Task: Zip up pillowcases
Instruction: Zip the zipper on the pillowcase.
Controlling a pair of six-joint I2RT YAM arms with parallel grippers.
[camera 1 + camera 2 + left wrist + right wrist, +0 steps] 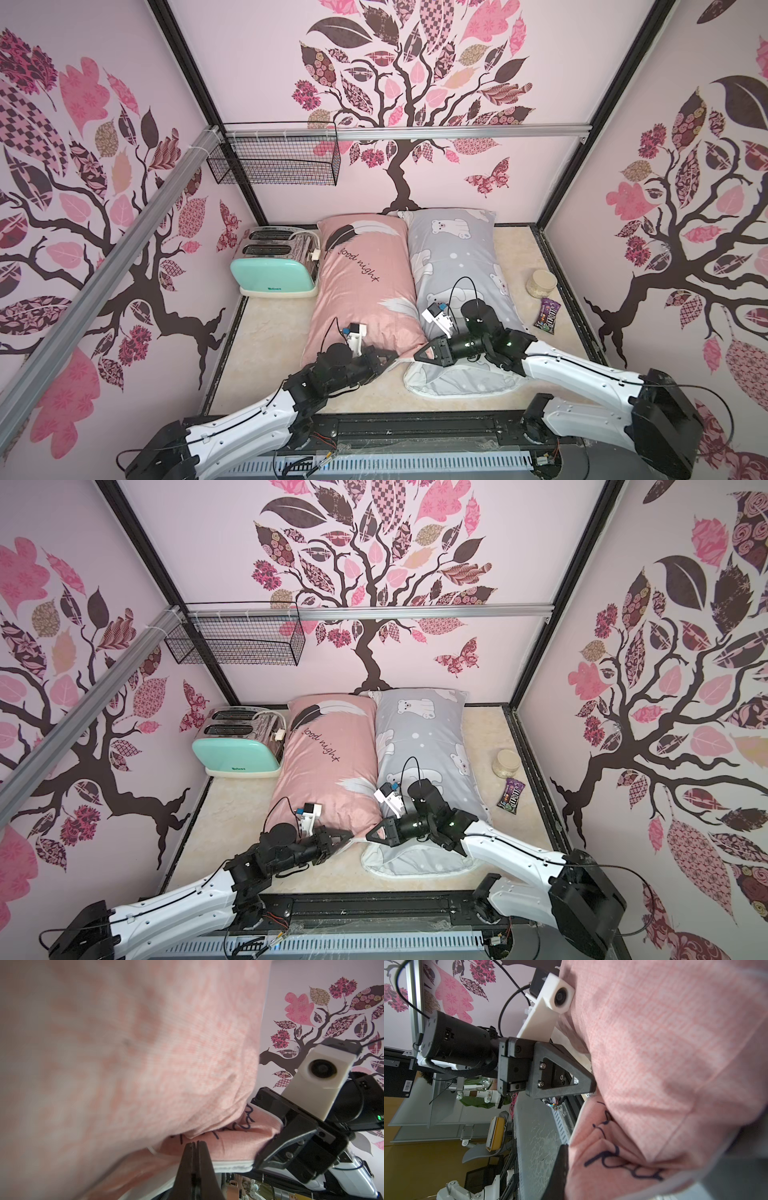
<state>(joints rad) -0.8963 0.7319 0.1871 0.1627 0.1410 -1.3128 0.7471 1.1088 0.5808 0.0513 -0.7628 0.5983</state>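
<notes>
Top views first. Two pillows lie side by side on the beige tabletop [270,345]. The long soft pink pillowcase [361,282] with feathers and "good night" script is on the left. The soft grey pillowcase [453,257] printed with white polar bears is touching it on the right. Both arms meet at the near end of the pink one. The left gripper [390,358] and right gripper [417,357] point tip to tip, with a thin pale strip of hem between them. A mint-green toaster [274,274] sits beside the pink cover. A round cream-lidded jar [541,282] and a purple candy packet [548,316] lie past the grey one. A black wire basket [274,166] hangs on the back rail. The other top view has the same layout: pink pillowcase [328,754], grey pillowcase [424,733], left gripper [347,836] and right gripper [370,835] nose to nose.

Now the left wrist. Blurred pink pillowcase [145,1043] fills the view. The left gripper [195,1144] has its jaws pressed flat together, tip against the hem, though I cannot tell whether any cloth is pinched. The right gripper [261,1159] sits right at the white-edged corner.

Right wrist. Pink pillowcase [654,1043] drapes over the right gripper [563,1151]. One finger shows and the claw is closed, with cloth running in against it. The left gripper [591,1086] presses its tip into the fabric.
</notes>
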